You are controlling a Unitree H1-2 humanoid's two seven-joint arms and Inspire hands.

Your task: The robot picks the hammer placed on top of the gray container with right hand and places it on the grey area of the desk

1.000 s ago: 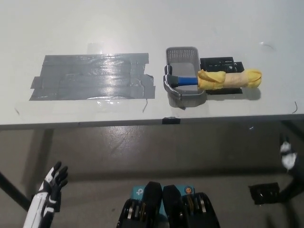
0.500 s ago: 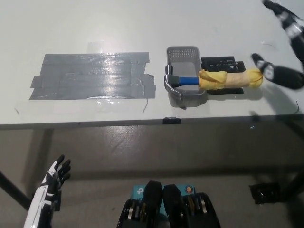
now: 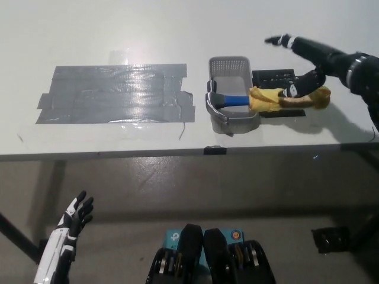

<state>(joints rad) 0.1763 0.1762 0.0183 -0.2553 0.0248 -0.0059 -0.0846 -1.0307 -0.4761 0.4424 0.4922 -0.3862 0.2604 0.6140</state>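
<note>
A hammer [image 3: 254, 99] lies across the grey container [image 3: 231, 90], its steel head at the container's left rim and its blue neck over the basket. Yellow cloth wraps its handle, which reaches right over a black block [image 3: 273, 77]. My black right hand [image 3: 308, 65] is open above the handle's right part, fingers spread, one finger stretched left over the block and another down at the handle. The grey taped area [image 3: 115, 94] lies on the desk to the left. My white left hand [image 3: 68, 231] rests open at the lower left, below the desk edge.
The white desk [image 3: 177, 29] runs across the upper half; its front edge crosses at mid-picture. A small black mark [image 3: 214, 150] sits on that edge. Floor shows below, with a dark object [image 3: 331, 239] at the lower right.
My right hand has swung in from the far right and now spreads over the hammer's wrapped handle. The left hand has hardly moved. The hammer lies as before.
</note>
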